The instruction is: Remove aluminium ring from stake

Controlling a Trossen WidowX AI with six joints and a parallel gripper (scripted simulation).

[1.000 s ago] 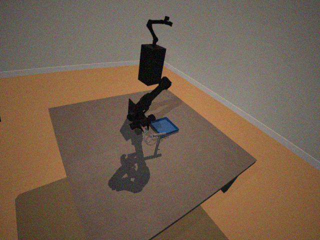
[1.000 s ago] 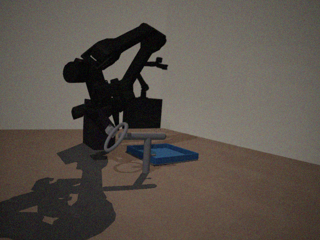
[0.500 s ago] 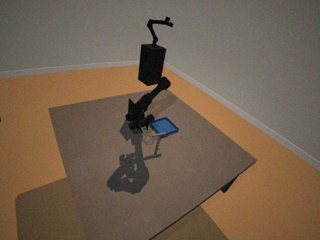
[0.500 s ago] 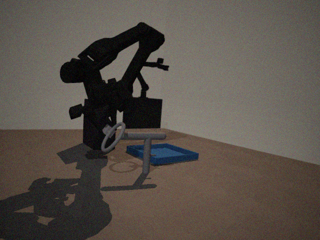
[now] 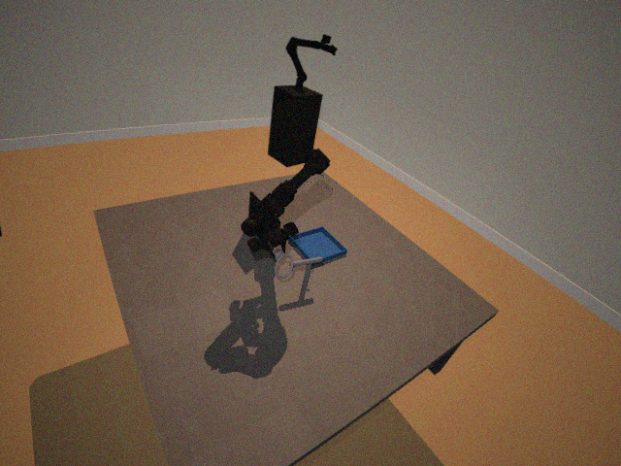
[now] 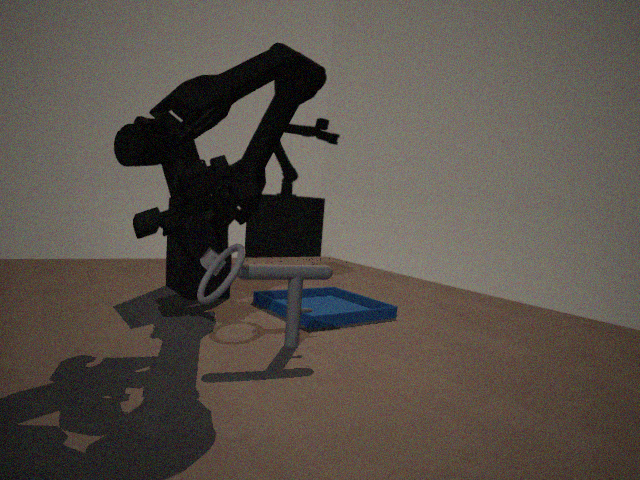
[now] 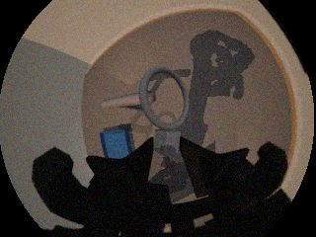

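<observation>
At nine o'clock off the cross-bar point(image 5: 308, 261) point(image 6: 294, 272) point(image 7: 118, 102), exterior view, ring point(image 5: 277, 268) point(image 6: 206, 301) point(image 7: 186, 101) hangs tilted. Gripper point(image 5: 275, 251) point(image 6: 206, 251) point(image 7: 166, 140) pinches its tab point(image 6: 210, 259) point(image 7: 167, 139), probably for steering past the bar's end; tray point(image 5: 318, 245) point(image 6: 356, 320) point(image 7: 116, 143) waits at four.

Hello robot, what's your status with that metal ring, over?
Hand shut on ring. Ring tilted, raised, outside blue tray. Cross-bar end close by; cannot tell if fully clear.

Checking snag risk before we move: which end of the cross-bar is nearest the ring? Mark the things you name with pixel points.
The left end in the exterior view point(image 5: 298, 263) point(image 6: 246, 271) point(image 7: 151, 97), right by the ring point(image 5: 277, 268) point(image 6: 200, 293) point(image 7: 187, 101); the opposite end point(image 5: 318, 259) point(image 6: 327, 271) point(image 7: 105, 104) points away.
</observation>
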